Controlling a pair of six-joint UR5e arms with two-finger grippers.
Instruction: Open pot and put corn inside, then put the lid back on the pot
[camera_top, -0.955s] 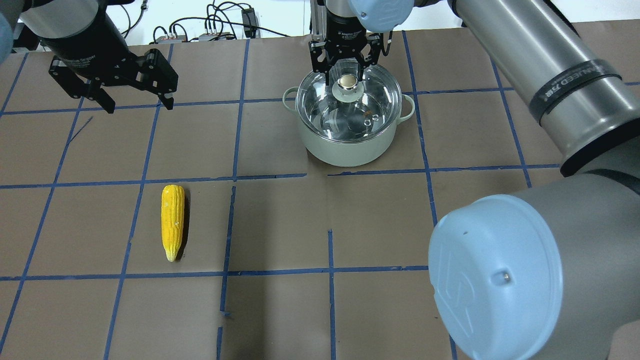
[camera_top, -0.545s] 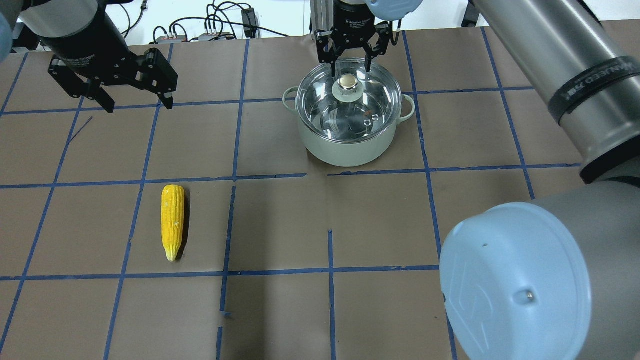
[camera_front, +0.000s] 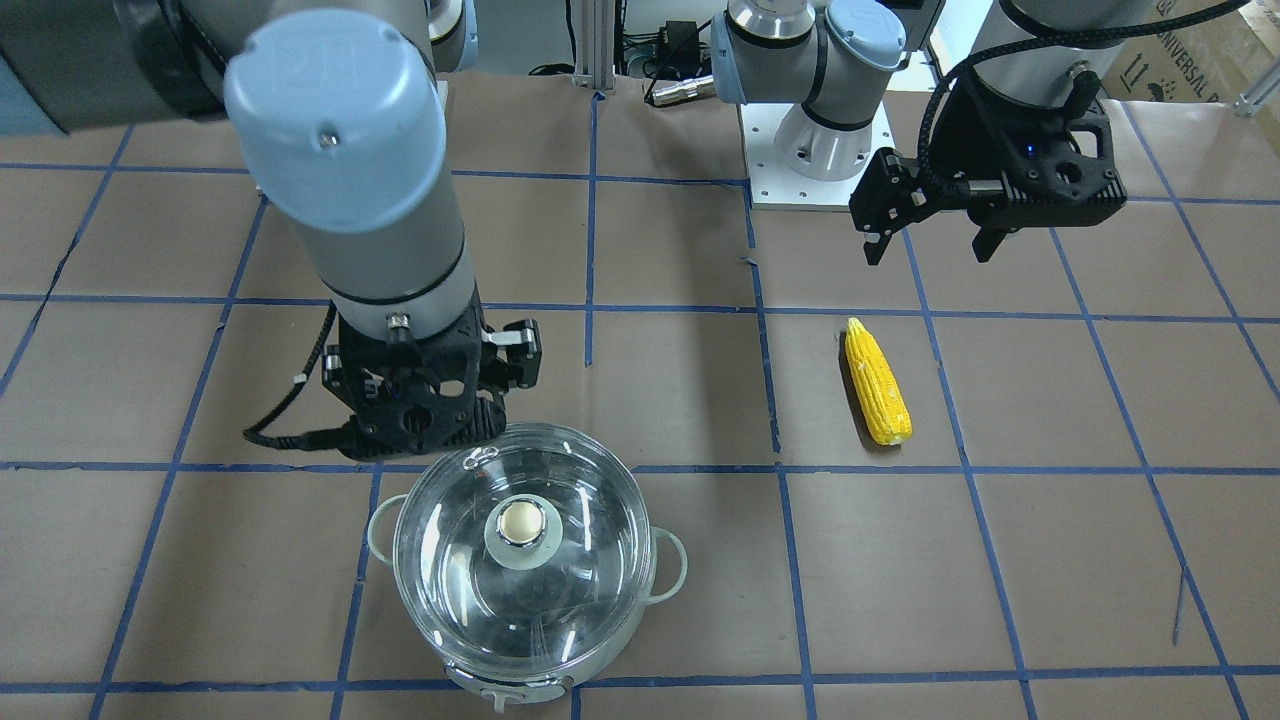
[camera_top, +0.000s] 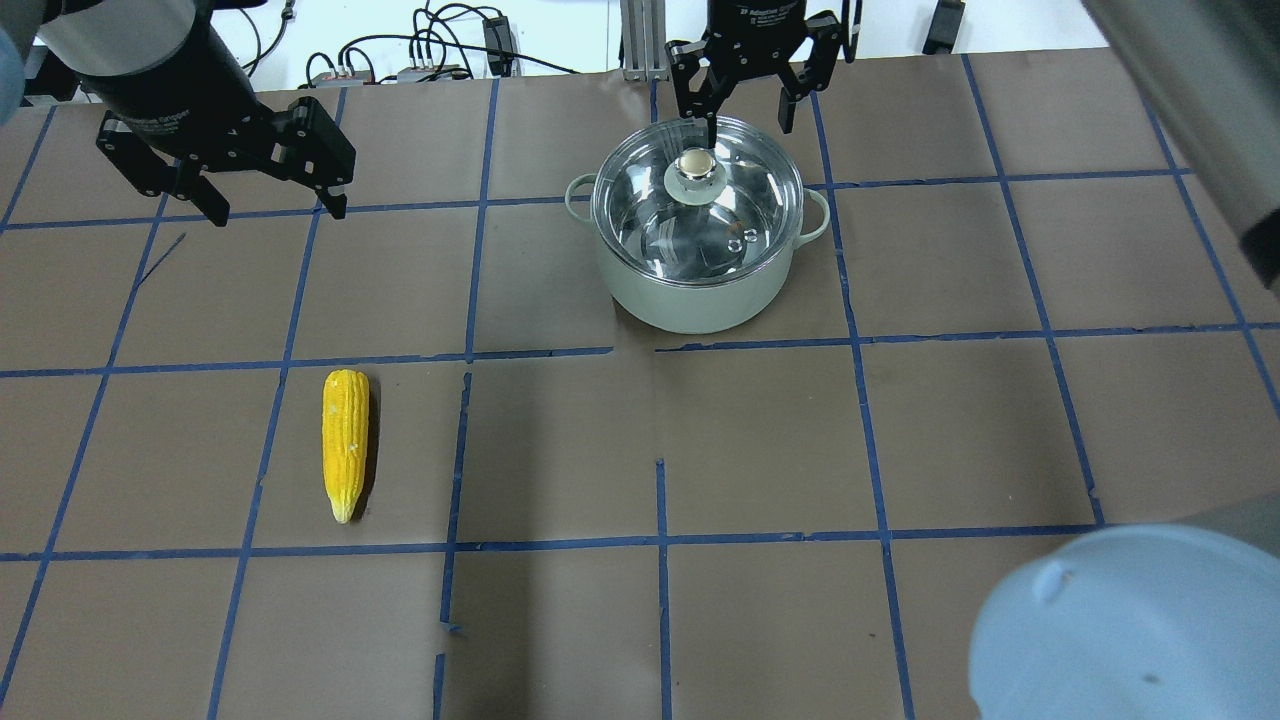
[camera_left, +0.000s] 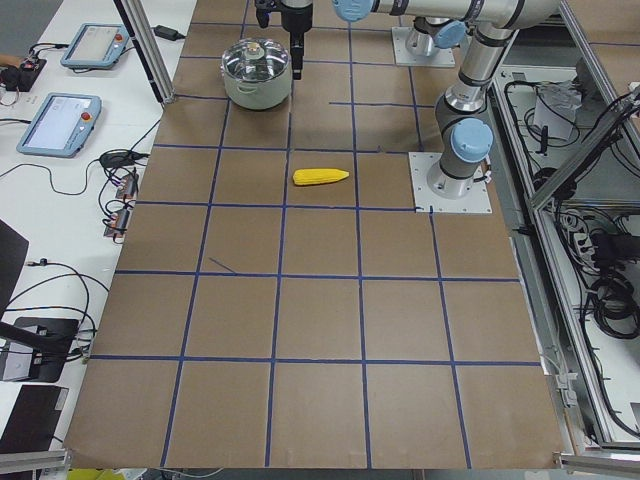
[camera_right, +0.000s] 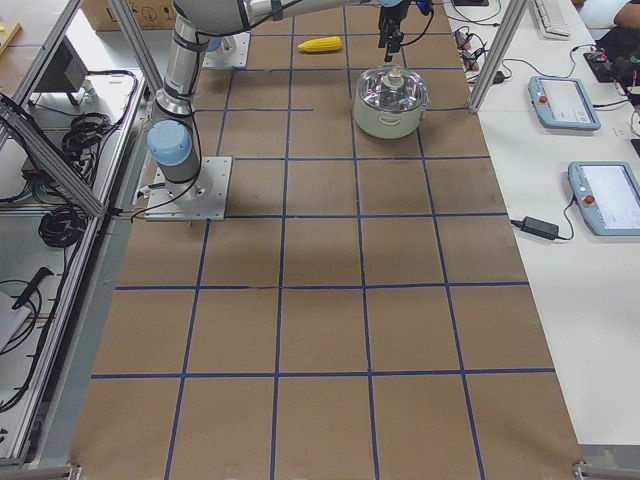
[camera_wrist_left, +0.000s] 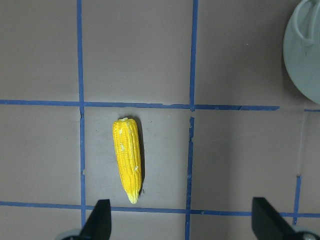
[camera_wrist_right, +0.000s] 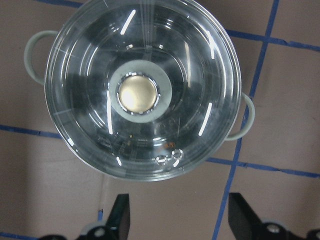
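The pot (camera_top: 700, 285) stands at the far middle of the table with the lid (camera_top: 740, 205) on it, knob (camera_top: 693, 165) at its centre. My right gripper (camera_top: 745, 112) is open and empty, raised just beyond the pot's far rim. In the right wrist view, the lid (camera_wrist_right: 195, 75) and knob (camera_wrist_right: 137, 96) lie ahead of that gripper (camera_wrist_right: 181, 217). The corn (camera_top: 345, 445) lies on the table at the near left, tip toward me. My left gripper (camera_top: 278, 208) is open and empty, hovering far left. The left wrist view shows the corn (camera_wrist_left: 128, 157) below that gripper (camera_wrist_left: 182, 217).
Blue tape lines grid the brown table cover. Cables and small devices (camera_top: 430, 50) lie past the table's far edge. My right arm's elbow cap (camera_top: 1130, 620) fills the near right corner. The pot's edge (camera_wrist_left: 305, 50) shows at the left wrist view's top right.
My right gripper, open around the lid's knob a second ago, has lifted and drawn back past the pot's far rim. The lid stays on the pot. The left arm and corn have not moved.
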